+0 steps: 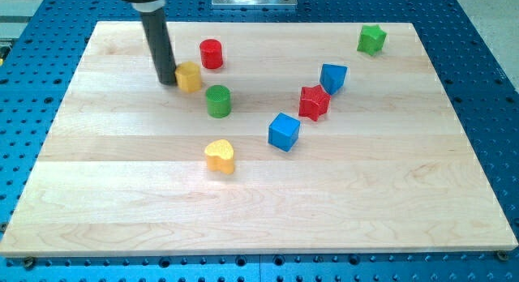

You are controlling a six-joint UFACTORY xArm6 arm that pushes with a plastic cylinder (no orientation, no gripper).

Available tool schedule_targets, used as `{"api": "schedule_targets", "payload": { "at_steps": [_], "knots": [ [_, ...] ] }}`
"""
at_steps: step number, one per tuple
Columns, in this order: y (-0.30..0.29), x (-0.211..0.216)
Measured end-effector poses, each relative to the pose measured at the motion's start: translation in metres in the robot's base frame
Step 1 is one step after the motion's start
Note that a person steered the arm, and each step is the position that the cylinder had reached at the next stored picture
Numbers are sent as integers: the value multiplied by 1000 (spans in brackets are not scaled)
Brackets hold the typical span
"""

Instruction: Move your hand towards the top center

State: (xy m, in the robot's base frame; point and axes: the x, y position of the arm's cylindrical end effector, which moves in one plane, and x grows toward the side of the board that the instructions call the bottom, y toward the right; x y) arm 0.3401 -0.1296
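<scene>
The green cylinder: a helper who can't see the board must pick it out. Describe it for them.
Start at the wooden board and go to its upper-left part, where my tip touches a yellow block. The green cylinder stands just below-right of that block, round-topped, unlike the green star far right.

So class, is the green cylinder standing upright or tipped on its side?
Upright: the green cylinder shows its round flat face on top, with its curved wall running straight down to the board.

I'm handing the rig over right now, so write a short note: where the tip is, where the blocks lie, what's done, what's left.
My tip sits at the board's upper left, touching or nearly touching the left side of the yellow block.
Close by: red cylinder up and to the right, green cylinder below right.
Done: nothing I can confirm from this view.
Left: slide toward the top centre of the wooden board, watching the yellow block and red cylinder on the way.
</scene>
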Motion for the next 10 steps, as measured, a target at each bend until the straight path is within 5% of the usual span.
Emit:
{"api": "schedule_targets", "payload": {
  "at_steps": [4,7,10],
  "knots": [
    [6,-7],
    [-34,-81],
    [51,-135]
  ]
}}
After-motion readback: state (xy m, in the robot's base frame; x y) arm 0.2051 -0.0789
